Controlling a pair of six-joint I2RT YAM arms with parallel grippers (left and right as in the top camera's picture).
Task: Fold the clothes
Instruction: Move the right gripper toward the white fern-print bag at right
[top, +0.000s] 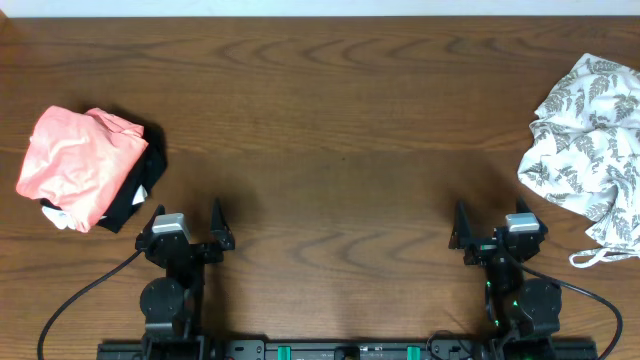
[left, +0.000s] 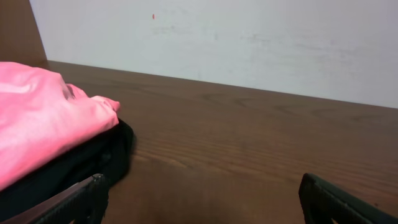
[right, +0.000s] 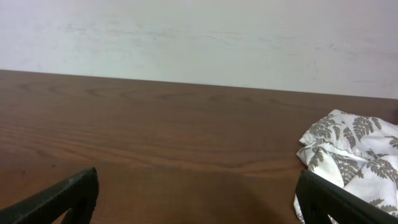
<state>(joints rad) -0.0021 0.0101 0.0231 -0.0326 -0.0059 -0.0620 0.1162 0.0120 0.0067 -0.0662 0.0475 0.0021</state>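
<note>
The clothes (top: 588, 145), a white garment printed with grey fern leaves, lie crumpled at the right edge of the table, a thin strap trailing near the front. They also show at the right of the right wrist view (right: 354, 158). My right gripper (top: 497, 228) is open and empty, to the left of and in front of the clothes; its fingers frame bare table (right: 199, 202). My left gripper (top: 186, 226) is open and empty near the front left (left: 202, 202).
A salmon-pink folded garment (top: 75, 162) lies on a black folded cloth (top: 140, 190) at the left of the brown wooden table (top: 330, 130); both show in the left wrist view (left: 43, 124). A white wall stands behind the table.
</note>
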